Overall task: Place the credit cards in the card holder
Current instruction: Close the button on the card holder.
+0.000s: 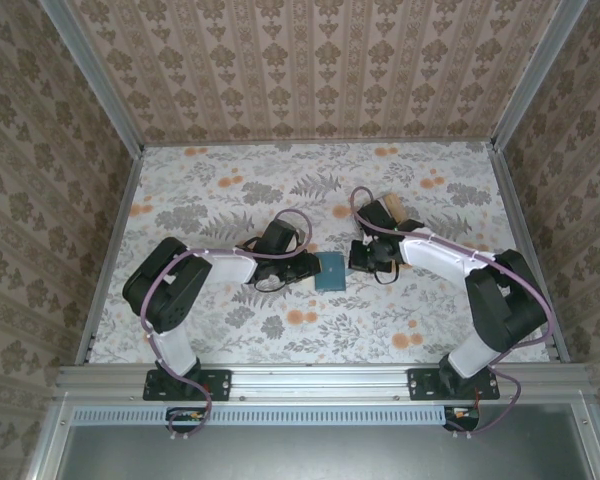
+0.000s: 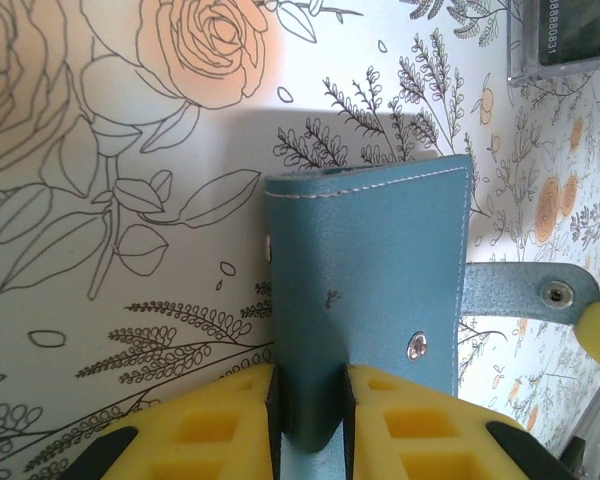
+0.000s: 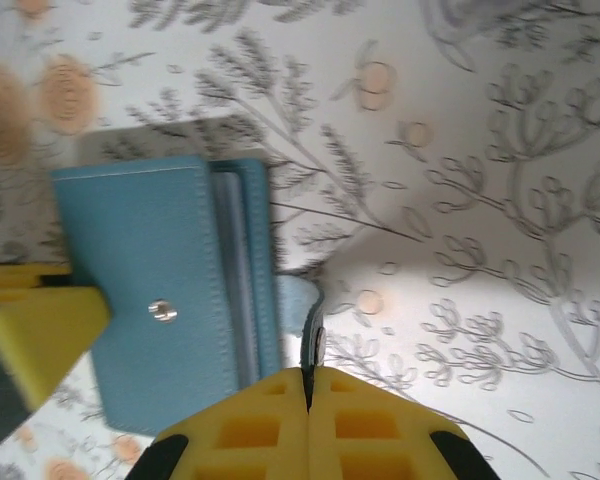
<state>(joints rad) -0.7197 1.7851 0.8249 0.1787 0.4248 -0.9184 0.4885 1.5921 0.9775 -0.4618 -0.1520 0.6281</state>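
At the left edge of the card holder point(image 1: 331, 271), clamped by the left gripper point(image 2: 308, 382); at its right side, pinched on the snap strap point(image 2: 525, 291) by the tightly closed right gripper point(image 3: 308, 376). Behind the card holder and to its right, well apart, one small box point(image 1: 388, 208) beside the right arm point(image 1: 442, 255). Counted: one card holder, one box, two grippers.

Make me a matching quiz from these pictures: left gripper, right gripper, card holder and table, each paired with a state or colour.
1. left gripper
2. right gripper
3. card holder
4. table

A. shut on the strap
B. teal, folded
C. clamped on the card holder's edge
D. floral print

Pairs: 1-C, 2-A, 3-B, 4-D
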